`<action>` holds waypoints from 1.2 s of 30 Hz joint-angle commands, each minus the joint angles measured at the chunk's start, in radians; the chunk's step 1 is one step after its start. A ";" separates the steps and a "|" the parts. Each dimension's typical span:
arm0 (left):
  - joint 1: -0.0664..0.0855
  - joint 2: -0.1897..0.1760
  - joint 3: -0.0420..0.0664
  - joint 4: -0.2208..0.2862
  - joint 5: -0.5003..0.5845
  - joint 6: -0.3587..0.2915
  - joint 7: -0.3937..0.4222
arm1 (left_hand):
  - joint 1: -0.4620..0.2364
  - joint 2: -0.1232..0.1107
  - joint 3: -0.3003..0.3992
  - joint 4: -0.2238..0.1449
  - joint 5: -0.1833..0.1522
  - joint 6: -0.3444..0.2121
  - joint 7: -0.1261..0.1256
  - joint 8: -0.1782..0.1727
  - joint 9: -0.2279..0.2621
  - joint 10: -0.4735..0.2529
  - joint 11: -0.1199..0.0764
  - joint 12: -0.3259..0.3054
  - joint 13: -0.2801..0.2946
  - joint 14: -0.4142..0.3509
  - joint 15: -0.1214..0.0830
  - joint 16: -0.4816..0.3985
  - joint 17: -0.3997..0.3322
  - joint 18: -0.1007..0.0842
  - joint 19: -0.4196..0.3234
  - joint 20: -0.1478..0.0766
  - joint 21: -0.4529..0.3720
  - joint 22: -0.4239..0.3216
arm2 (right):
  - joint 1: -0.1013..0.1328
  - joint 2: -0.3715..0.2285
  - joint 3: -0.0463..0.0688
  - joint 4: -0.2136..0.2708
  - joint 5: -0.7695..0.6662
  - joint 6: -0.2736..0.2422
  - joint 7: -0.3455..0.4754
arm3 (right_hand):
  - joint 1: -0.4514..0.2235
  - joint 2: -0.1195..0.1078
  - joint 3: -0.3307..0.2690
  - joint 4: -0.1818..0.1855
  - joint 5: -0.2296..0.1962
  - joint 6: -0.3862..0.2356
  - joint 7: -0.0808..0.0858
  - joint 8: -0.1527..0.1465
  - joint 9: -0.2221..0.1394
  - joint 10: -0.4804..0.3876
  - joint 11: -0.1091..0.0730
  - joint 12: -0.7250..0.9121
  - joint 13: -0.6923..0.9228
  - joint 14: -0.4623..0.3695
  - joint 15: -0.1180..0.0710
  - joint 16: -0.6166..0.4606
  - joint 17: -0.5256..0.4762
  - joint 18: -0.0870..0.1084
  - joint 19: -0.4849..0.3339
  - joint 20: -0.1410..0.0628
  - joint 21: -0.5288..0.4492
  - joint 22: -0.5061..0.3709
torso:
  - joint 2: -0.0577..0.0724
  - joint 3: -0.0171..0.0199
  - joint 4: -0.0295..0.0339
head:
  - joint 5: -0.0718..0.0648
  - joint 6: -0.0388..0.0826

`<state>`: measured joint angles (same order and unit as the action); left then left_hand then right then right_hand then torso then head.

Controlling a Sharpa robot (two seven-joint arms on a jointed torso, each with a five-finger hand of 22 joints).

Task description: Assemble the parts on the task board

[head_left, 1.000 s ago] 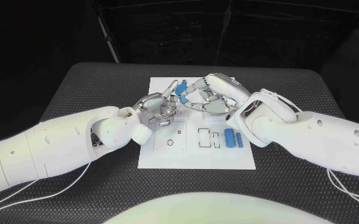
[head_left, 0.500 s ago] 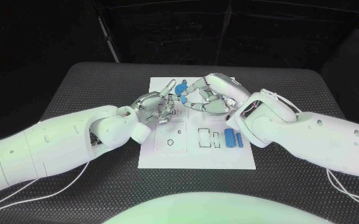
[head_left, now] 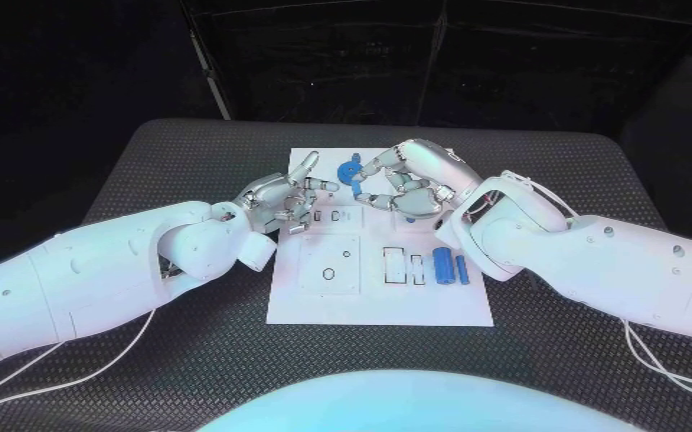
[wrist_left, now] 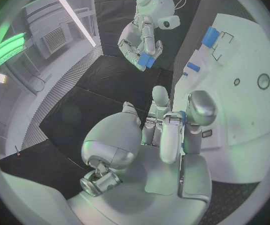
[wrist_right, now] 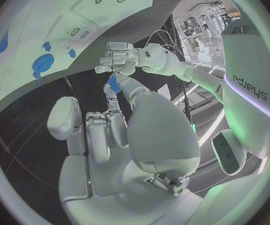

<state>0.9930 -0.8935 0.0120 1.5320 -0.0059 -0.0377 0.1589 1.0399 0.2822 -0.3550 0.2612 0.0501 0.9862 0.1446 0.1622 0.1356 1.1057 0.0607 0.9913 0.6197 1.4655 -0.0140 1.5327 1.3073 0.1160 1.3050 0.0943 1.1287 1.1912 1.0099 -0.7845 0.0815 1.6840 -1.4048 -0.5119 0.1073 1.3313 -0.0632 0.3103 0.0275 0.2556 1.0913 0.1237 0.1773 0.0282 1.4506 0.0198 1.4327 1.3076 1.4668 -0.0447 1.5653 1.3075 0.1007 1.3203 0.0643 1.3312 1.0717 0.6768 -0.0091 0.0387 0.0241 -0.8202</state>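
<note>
Both hands are seen over the far half of the task board (head_left: 378,310), which lies in the middle of the black table (head_left: 577,167). The left hand (head_left: 289,204) is placed over the board's left edge, fingers loosely curled; whether anything is pinched there cannot be told from the head view, though in the left wrist view a sliver of blue is glimpsed between its fingers (wrist_left: 172,135). The right hand (head_left: 404,187) is held over the far right part of the board, fingers curled in, and a small blue piece (wrist_right: 114,81) is seen pinched at its fingertips in the right wrist view. Between the two hands, near the far edge, a blue gear-like part (head_left: 348,173) is seated on the board. Toward the near right corner, two blue bars (head_left: 451,269) are laid side by side, just beside the white rectangular slots (head_left: 394,264).
</note>
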 commanded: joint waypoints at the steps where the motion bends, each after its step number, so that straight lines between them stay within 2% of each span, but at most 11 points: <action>1: 0.002 -0.014 0.002 0.000 -0.012 -0.033 0.025 | 0.012 -0.001 0.001 -0.005 -0.003 -0.008 -0.001 -0.004 0.001 -0.007 0.001 -0.004 -0.002 0.077 0.004 -0.007 0.191 -0.007 -0.006 -0.001 -0.004 -0.002 | -0.003 0.008 0.000 -0.018 0.019 -0.002 0.002 | 0.000 0.013 -0.004 0.003 0.007 0.034 -0.027 0.016 0.050 0.005 -0.001 0.003 0.097 0.104 -0.002 0.006 0.263 -0.006 0.007 -0.001 0.002 0.000 | 0.001 -0.0007 0.0019 | -0.001 -0.001; 3: 0.002 -0.029 0.003 0.001 -0.012 -0.039 0.036 | 0.015 -0.001 0.002 -0.008 -0.003 -0.009 -0.001 -0.003 0.001 -0.009 0.001 -0.004 -0.003 0.077 0.005 -0.007 0.190 -0.006 -0.007 0.000 -0.006 -0.003 | -0.005 0.017 0.000 -0.037 0.019 0.002 0.002 | 0.000 0.013 -0.004 0.003 0.007 0.034 -0.027 0.016 0.050 0.005 -0.001 0.003 0.097 0.104 -0.002 0.006 0.263 -0.006 0.007 -0.001 0.002 0.000 | 0.000 -0.0010 0.0029 | -0.001 -0.002; 6: 0.002 -0.050 0.009 0.006 -0.013 -0.050 0.047 | 0.020 -0.002 0.003 -0.013 -0.003 -0.009 0.000 -0.003 0.002 -0.010 0.002 -0.004 -0.003 0.076 0.006 -0.008 0.188 -0.005 -0.010 0.001 -0.010 -0.007 | -0.007 0.034 0.000 -0.071 0.020 0.008 0.004 | 0.000 0.013 -0.004 0.003 0.007 0.034 -0.027 0.016 0.050 0.005 -0.001 0.003 0.097 0.104 -0.002 0.006 0.263 -0.006 0.007 -0.001 0.002 0.000 | -0.001 -0.0018 0.0006 | 0.000 -0.003; 8: 0.002 -0.066 0.016 0.013 -0.013 -0.058 0.053 | 0.024 -0.003 0.004 -0.017 -0.003 -0.010 0.000 -0.003 0.003 -0.013 0.002 -0.005 -0.006 0.074 0.006 -0.011 0.185 -0.001 -0.021 0.002 -0.027 -0.021 | -0.008 0.048 -0.001 -0.099 0.022 0.013 0.006 | -0.001 0.013 -0.004 0.003 0.007 0.034 -0.027 0.016 0.050 0.005 -0.001 0.002 0.097 0.104 -0.002 0.006 0.263 -0.005 0.006 -0.001 0.001 -0.001 | -0.002 -0.0028 0.0016 | -0.002 -0.004; 13: 0.003 -0.096 0.035 0.029 -0.014 -0.068 0.067 | 0.029 -0.003 0.005 -0.021 -0.003 -0.011 0.001 -0.003 0.004 -0.015 0.003 -0.004 -0.005 0.074 0.007 -0.012 0.183 0.001 -0.026 0.003 -0.035 -0.028 | -0.009 0.077 -0.006 -0.149 0.024 0.029 0.000 | -0.001 0.013 -0.004 0.003 0.007 0.034 -0.027 0.016 0.050 0.004 -0.001 0.002 0.096 0.104 -0.002 0.006 0.263 -0.005 0.006 -0.001 0.001 -0.002 | -0.001 -0.0010 0.0007 | 0.000 -0.004; 17: 0.005 -0.106 0.044 0.037 -0.014 -0.072 0.074 | 0.030 -0.004 0.005 -0.022 -0.003 -0.011 0.001 -0.003 0.004 -0.014 0.003 -0.003 -0.003 0.074 0.007 -0.012 0.183 0.001 -0.027 0.004 -0.035 -0.027 | -0.009 0.108 -0.009 -0.187 0.021 0.045 -0.006 | -0.001 0.013 -0.004 0.003 0.006 0.033 -0.027 0.016 0.050 0.004 -0.001 0.001 0.096 0.104 -0.003 0.006 0.263 -0.005 0.005 -0.001 0.000 -0.003 | -0.001 -0.0011 -0.0004 | 0.002 -0.002; 21: 0.006 -0.103 0.047 0.042 -0.014 -0.070 0.075 | 0.031 -0.004 0.005 -0.023 -0.003 -0.011 0.001 -0.003 0.004 -0.015 0.003 -0.004 -0.004 0.073 0.007 -0.012 0.182 0.001 -0.027 0.004 -0.036 -0.028 | -0.009 0.130 -0.015 -0.210 0.017 0.059 -0.015 | -0.001 0.013 -0.004 0.003 0.006 0.033 -0.027 0.016 0.050 0.004 -0.001 0.001 0.096 0.104 -0.003 0.006 0.263 -0.005 0.005 -0.001 0.000 -0.003 | 0.001 -0.0009 0.0014 | 0.002 -0.003; 28: 0.007 -0.097 0.049 0.045 -0.014 -0.068 0.074 | 0.031 -0.004 0.005 -0.023 -0.003 -0.011 0.001 -0.003 0.004 -0.016 0.003 -0.004 -0.005 0.073 0.007 -0.013 0.182 0.001 -0.028 0.004 -0.036 -0.028 | -0.010 0.165 -0.032 -0.244 -0.020 0.088 -0.077 | -0.003 0.012 -0.007 0.004 0.001 0.031 -0.026 0.015 0.049 0.002 -0.001 0.000 0.094 0.104 -0.002 0.006 0.263 -0.004 0.002 -0.001 -0.003 -0.009 | 0.000 0.0008 -0.0021 | 0.009 -0.004; 33: 0.007 -0.093 0.049 0.043 -0.014 -0.067 0.074 | 0.031 -0.004 0.005 -0.023 -0.003 -0.011 0.001 -0.003 0.004 -0.016 0.003 -0.004 -0.005 0.073 0.007 -0.013 0.182 0.001 -0.028 0.004 -0.036 -0.028 | -0.011 0.184 -0.038 -0.256 -0.041 0.095 -0.108 | -0.004 0.012 -0.008 0.004 -0.001 0.031 -0.026 0.015 0.049 0.004 -0.001 0.002 0.097 0.104 -0.002 0.006 0.263 -0.004 0.002 -0.001 -0.003 -0.009 | 0.000 0.0022 -0.0016 | 0.010 -0.005; 36: 0.007 -0.090 0.049 0.043 -0.014 -0.065 0.074 | 0.031 -0.004 0.005 -0.023 -0.003 -0.011 0.001 -0.003 0.004 -0.016 0.003 -0.004 -0.005 0.073 0.007 -0.013 0.182 0.001 -0.028 0.004 -0.036 -0.028 | -0.012 0.198 -0.039 -0.264 -0.059 0.098 -0.134 | -0.004 0.013 -0.008 0.004 -0.002 0.031 -0.026 0.015 0.049 0.004 -0.001 0.002 0.097 0.104 -0.002 0.006 0.263 -0.004 0.001 -0.001 -0.003 -0.009 | 0.000 0.0011 -0.0004 | 0.010 -0.007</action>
<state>0.9977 -0.9853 0.0597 1.5732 -0.0154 -0.1048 0.2128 1.0591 0.2804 -0.3498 0.2453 0.0501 0.9826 0.1481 0.1624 0.1383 1.0951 0.0644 0.9914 0.6154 1.4654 -0.0141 1.5249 1.3074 0.1160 1.2853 0.1000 1.0971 1.1637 0.9957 -0.5886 0.0417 1.4209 -1.4271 -0.4340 0.0218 1.3278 -0.0583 0.3048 0.0302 0.2581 1.0919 0.1242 0.1888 0.0283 1.4506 0.0199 1.4326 1.3076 1.4668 -0.0446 1.5653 1.3074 0.1007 1.3203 0.0643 1.3312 1.0637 0.6769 -0.0079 0.0374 0.0337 -0.8263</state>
